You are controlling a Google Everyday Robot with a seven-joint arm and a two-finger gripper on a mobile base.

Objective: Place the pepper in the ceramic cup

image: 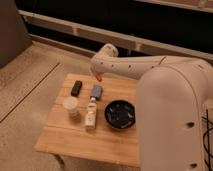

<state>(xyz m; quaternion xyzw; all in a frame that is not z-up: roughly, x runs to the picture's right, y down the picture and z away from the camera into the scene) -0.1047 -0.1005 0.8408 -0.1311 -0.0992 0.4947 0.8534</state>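
Note:
My gripper [99, 76] hangs at the end of the white arm, above the back edge of the wooden table [75, 137]. It is shut on the pepper [100, 78], a small orange-red sliver showing at its tip. The ceramic cup [71, 106], pale cream with a round rim, stands on the left part of the table. It is in front of the gripper, to the left and lower down. The pepper is held in the air high above a blue-grey object [96, 90] and well apart from the cup.
A white bottle [91, 113] lies right of the cup. A wide black bowl [120, 114] sits further right. A black rectangular object [76, 88] lies at the back left. The arm's bulky white body [170, 115] covers the table's right side.

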